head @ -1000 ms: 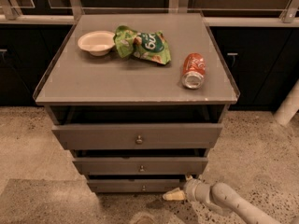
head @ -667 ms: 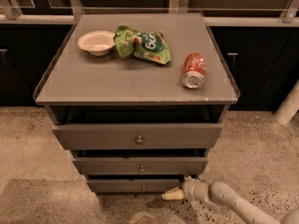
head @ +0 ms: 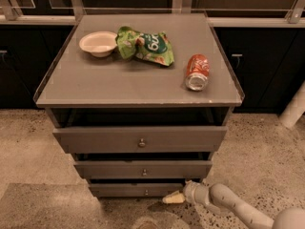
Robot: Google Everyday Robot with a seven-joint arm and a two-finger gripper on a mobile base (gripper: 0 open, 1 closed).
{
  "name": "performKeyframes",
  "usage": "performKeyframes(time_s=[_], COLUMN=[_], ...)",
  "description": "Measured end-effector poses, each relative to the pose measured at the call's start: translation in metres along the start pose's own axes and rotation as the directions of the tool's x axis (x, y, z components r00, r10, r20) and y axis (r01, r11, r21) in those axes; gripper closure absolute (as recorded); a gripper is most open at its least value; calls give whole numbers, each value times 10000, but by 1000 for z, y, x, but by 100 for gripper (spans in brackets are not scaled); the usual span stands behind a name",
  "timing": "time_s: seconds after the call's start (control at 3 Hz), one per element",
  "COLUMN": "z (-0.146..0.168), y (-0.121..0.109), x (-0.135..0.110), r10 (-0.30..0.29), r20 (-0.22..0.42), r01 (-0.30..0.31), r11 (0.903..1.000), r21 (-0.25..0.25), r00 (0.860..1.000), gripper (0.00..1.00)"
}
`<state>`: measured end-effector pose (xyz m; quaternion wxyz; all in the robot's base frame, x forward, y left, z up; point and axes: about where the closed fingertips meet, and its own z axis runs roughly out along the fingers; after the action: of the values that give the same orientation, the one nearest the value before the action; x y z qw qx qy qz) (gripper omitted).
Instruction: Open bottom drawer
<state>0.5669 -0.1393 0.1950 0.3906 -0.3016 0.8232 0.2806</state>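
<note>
The grey cabinet has three drawer fronts. The bottom drawer [head: 136, 190] is the lowest and smallest front, with a tiny round metal knob [head: 146, 192] at its centre. Above it are the middle drawer [head: 143, 170] and the top drawer [head: 140, 139]. My gripper [head: 172, 198] reaches in from the lower right on a pale arm [head: 228, 206]. Its cream tip sits low near the floor, just below the right end of the bottom drawer front and right of the knob.
On the cabinet top [head: 95, 85] lie a white bowl [head: 98, 43], a green chip bag [head: 145, 45] and a red soda can [head: 197, 71] on its side. Speckled floor surrounds the cabinet. Dark cabinets stand behind. A white post [head: 294, 109] is at the right.
The gripper has shifted very slightly left toward the bottom drawer. The drawers and the things on top have not moved.
</note>
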Motion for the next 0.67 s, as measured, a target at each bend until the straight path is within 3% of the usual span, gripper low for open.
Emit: performKeyframes(time_s=[0.33,0.67], z=[0,-5], y=[5,31], x=[3,12], r10=[-1,233], r20=[-327,-1595], r01=[-3,-391], r11=[9999,9946], r21=[-114,-965], r00=[9995,9869], gripper=[0,0])
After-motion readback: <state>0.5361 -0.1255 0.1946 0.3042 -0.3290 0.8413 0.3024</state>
